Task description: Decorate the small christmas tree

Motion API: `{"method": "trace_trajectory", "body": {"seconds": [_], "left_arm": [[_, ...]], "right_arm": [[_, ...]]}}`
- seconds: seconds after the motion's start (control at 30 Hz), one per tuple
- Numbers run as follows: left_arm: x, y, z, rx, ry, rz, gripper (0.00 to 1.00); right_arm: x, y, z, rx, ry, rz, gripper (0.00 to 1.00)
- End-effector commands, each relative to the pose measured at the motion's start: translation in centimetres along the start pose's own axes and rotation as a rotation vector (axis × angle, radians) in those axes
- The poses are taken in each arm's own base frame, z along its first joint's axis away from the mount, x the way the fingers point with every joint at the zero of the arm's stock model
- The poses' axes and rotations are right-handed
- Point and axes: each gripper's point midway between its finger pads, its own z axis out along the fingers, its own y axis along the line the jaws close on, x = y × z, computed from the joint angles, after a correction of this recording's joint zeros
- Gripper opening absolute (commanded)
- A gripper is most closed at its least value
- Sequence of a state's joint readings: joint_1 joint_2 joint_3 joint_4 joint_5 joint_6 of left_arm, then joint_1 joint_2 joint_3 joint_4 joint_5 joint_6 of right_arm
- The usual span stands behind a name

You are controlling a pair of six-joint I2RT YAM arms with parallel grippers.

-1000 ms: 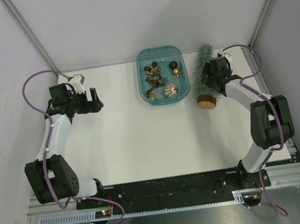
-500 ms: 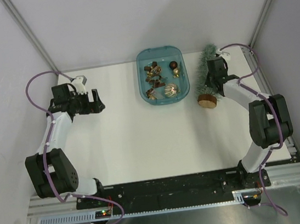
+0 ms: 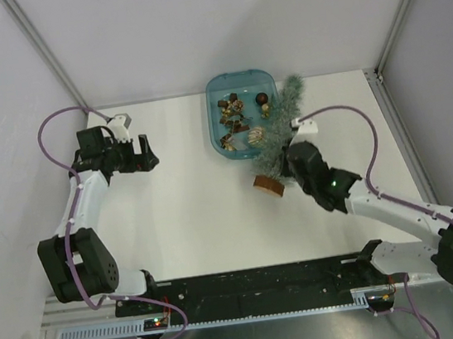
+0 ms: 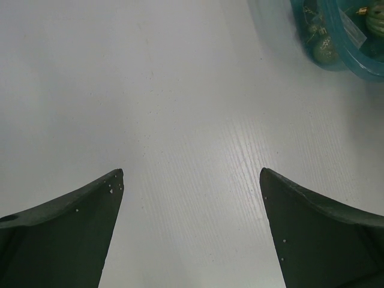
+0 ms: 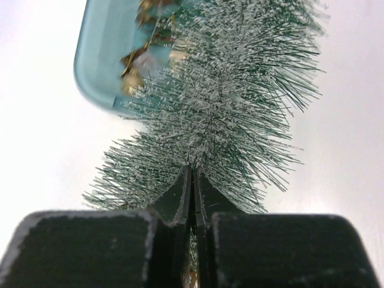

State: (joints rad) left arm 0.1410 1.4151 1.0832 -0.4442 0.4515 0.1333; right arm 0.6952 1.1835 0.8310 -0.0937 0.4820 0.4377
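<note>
The small christmas tree [image 3: 280, 125], a frosted green bristly cone with a round wooden disc base [image 3: 268, 185], hangs tilted over the table, its top over the right rim of the blue tray [image 3: 219, 137]. My right gripper [image 3: 289, 159] is shut on the tree's lower stem; in the right wrist view the jaws [image 5: 193, 174] pinch the tree [image 5: 228, 96] among its bristles. My left gripper [image 3: 147, 151] stands open over bare table at the left, and its fingers [image 4: 90, 210] have nothing between them.
The blue tray holds several small gold and brown ornaments [image 3: 241, 117]; its corner shows in the left wrist view [image 4: 336, 36]. Grey walls and metal posts close in the table on the left, back and right. The arm bases stand at the near edge.
My right gripper shut on the tree at the far right, then lifted and carried it left and nearer, beside the tray. The left arm barely moved.
</note>
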Motion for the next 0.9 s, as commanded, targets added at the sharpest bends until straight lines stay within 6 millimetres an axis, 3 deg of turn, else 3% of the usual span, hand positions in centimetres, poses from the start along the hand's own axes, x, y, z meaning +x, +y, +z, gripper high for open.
{"method": "trace_trajectory", "body": {"seconds": [0.0, 0.1, 0.27, 0.47, 0.73, 0.87], "left_arm": [[-2.2, -0.5, -1.7, 0.004, -0.073, 0.063, 1.00], [-2.3, -0.6, -1.9, 0.001, -0.078, 0.069, 1.00], [-2.5, -0.5, -2.2, -0.008, -0.086, 0.079, 1.00], [-3.1, -0.6, -2.8, -0.016, -0.102, 0.090, 0.99], [-3.7, -0.7, -3.2, -0.022, -0.120, 0.102, 1.00], [-4.0, -0.6, -3.5, -0.032, -0.127, 0.109, 1.00]], "right_arm": [[1.2, 1.6, -2.4, 0.003, -0.120, 0.008, 0.00], [2.6, 3.3, -3.8, -0.021, -0.155, -0.042, 0.00], [3.2, 5.2, -4.9, -0.021, -0.237, -0.146, 0.00], [1.8, 6.5, -4.4, -0.027, -0.315, -0.207, 0.00], [1.1, 6.4, -2.8, 0.038, -0.381, -0.239, 0.00], [2.1, 6.1, -1.1, 0.040, -0.354, -0.164, 0.00]]}}
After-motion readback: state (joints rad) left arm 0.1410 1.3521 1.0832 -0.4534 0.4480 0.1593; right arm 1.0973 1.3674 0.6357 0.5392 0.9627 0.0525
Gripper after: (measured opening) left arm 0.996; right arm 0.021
